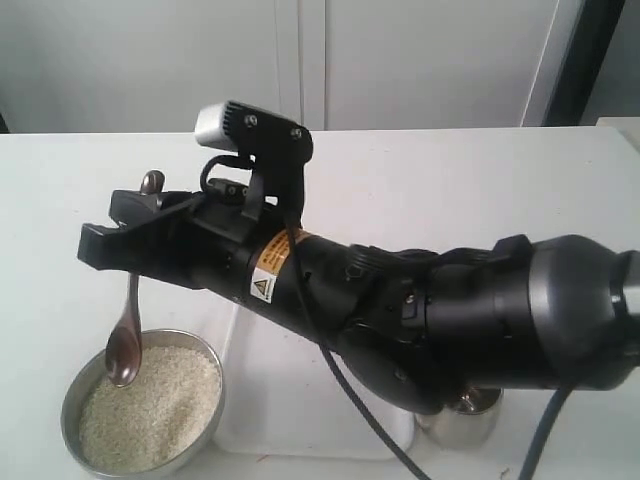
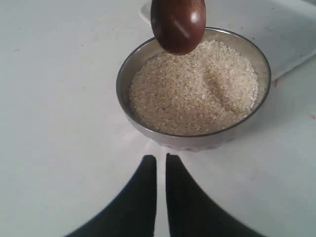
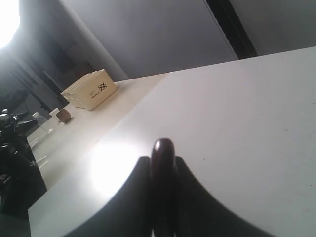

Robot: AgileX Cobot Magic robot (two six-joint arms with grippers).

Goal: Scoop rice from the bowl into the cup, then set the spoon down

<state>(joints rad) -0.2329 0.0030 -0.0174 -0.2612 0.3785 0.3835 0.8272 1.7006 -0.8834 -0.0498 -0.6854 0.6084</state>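
The dark wooden spoon (image 1: 127, 330) hangs nearly upright with its oval end over the far side of the rice (image 1: 150, 410) in the grey metal bowl (image 1: 68, 410). My right gripper (image 1: 118, 225) reaches across from the right and is shut on the spoon's handle (image 3: 163, 148), which fills the space between its fingers (image 3: 140, 170). In the left wrist view the spoon's end (image 2: 177, 24) hovers above the bowl's rim (image 2: 118, 84) and the rice (image 2: 197, 89); whether it touches the grains I cannot tell. My left gripper (image 2: 161, 158) is slightly open and empty, just short of the bowl. The shiny cup (image 1: 470, 418) is mostly hidden behind my right arm.
A flat white tray (image 1: 290, 400) lies between bowl and cup, and its corner (image 2: 291, 34) shows beyond the bowl. My bulky right arm (image 1: 450, 320) spans the middle of the table. A beige box (image 3: 91, 89) stands far off on another surface.
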